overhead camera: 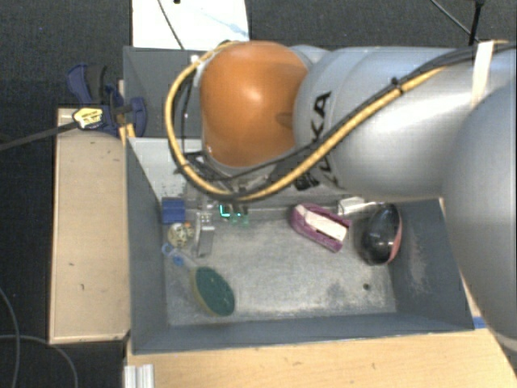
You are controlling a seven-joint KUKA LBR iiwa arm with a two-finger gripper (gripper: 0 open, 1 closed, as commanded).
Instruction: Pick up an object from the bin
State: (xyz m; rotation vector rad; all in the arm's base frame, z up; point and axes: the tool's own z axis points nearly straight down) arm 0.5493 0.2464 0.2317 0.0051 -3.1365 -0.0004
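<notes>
- Now the arm (388, 111) comes in from 3 o'clock and bends low over the bin (283, 330). Its orange cover (246, 103) hides much of the back part.
- Under that cover the gripper (203, 241) hangs near the bin floor at about 9 o'clock, close to the left wall. I cannot tell if it is spread or pressed together, because the wrist above covers most of it.
- No thing is visible inside the gripper, so I judge that the pick is not yet done.
- Just beside the gripper, toward 10 o'clock, lies a small blue block (172, 211). Below the block lies a small yellowish thing (179, 234), too small to name. These two are the nearest, so one of them is probably the thing to take, but I cannot say which.
- A dark green oval disc (215, 290) lies flat at about 7 o'clock, near the gripper but apart from it.
- A purple and white packet (319, 223) lies near the middle, toward 1 o'clock. A dark rounded thing with a pink edge (380, 234) lies just beside it at 3 o'clock. Both are well apart from the gripper.
- The small things sit tight in the left corner, so the wall may hinder a clean grip there.
</notes>
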